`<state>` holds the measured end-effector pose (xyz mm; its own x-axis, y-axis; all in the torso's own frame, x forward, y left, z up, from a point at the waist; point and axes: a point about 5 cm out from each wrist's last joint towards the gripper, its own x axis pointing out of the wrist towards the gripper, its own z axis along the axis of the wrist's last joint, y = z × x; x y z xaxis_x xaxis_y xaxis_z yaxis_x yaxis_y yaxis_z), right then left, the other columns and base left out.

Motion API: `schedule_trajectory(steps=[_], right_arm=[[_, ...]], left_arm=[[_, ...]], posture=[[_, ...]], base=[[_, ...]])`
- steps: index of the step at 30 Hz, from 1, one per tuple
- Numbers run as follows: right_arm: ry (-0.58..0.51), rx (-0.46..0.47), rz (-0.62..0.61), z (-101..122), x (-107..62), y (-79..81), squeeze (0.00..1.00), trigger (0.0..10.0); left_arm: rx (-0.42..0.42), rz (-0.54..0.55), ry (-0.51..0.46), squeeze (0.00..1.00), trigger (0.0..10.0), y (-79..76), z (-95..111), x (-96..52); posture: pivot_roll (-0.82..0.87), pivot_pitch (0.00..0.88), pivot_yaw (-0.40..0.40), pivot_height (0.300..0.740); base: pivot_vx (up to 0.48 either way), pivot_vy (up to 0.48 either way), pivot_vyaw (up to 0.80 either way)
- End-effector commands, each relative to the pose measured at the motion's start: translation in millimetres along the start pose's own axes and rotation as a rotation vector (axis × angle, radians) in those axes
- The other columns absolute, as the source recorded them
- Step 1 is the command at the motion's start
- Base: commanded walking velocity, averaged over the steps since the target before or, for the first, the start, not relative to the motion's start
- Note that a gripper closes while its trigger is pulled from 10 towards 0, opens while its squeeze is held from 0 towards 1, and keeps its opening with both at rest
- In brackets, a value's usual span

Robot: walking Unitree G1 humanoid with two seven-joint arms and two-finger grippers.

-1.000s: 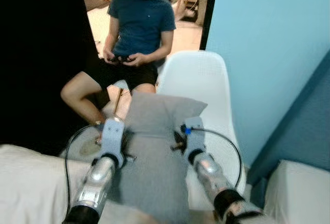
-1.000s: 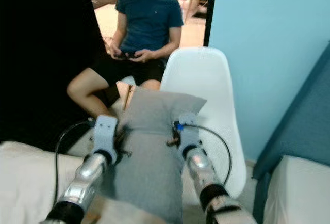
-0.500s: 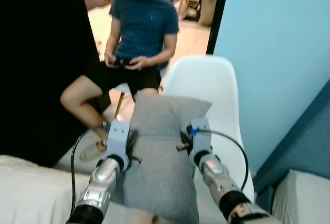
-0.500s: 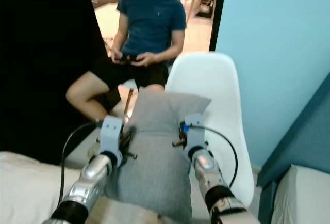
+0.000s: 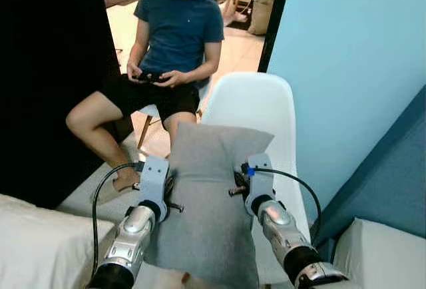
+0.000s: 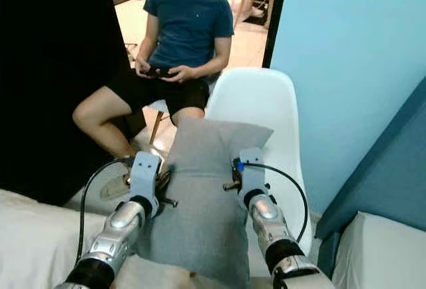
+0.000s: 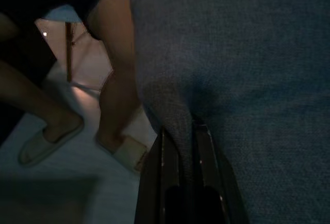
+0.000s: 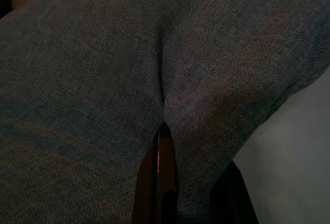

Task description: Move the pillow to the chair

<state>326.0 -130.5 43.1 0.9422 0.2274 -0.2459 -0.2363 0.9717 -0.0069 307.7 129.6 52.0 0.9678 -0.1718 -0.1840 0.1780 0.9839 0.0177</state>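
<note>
Left tool (image 5: 168, 184) and right tool (image 5: 238, 181), each closed on a pinched fold of fabric at opposite side edges of the grey pillow (image 5: 208, 196); the wrist views show cloth gathered between the black fingers (image 7: 205, 146). The pillow hangs upright between the two tools, in front of the white chair (image 5: 256, 106) and apparently not yet resting on its seat. Judged soft, light and compliant: it sags and bunches at the grips, so a hold on the side seams, as here, should suit it, and it is unlikely to break or slip. Beyond the chair sits a person (image 5: 170, 42) holding a dark controller (image 5: 150, 75); white bedding (image 5: 33, 242) lies at lower left. No brand, label or writing is legible.
</note>
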Motion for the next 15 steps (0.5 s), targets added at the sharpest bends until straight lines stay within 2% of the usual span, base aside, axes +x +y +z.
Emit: schedule_trajectory(steps=[1,15], right_arm=[[0.016,0.001,-0.138,-2.2,-7.6,-33.5,0.0,10.0],[0.014,0.01,-0.132,4.4,-1.7,-29.0,0.0,10.0]], left_arm=[[-0.013,0.149,0.003,0.0,10.0,32.1,-0.5,-4.4],[0.012,0.147,0.031,0.0,10.0,40.0,-1.2,-3.6]], posture=[[0.0,0.05,-0.025,0.722],[0.01,0.055,-0.026,0.722]], base=[[0.0,0.0,0.0],[0.0,0.0,0.0]])
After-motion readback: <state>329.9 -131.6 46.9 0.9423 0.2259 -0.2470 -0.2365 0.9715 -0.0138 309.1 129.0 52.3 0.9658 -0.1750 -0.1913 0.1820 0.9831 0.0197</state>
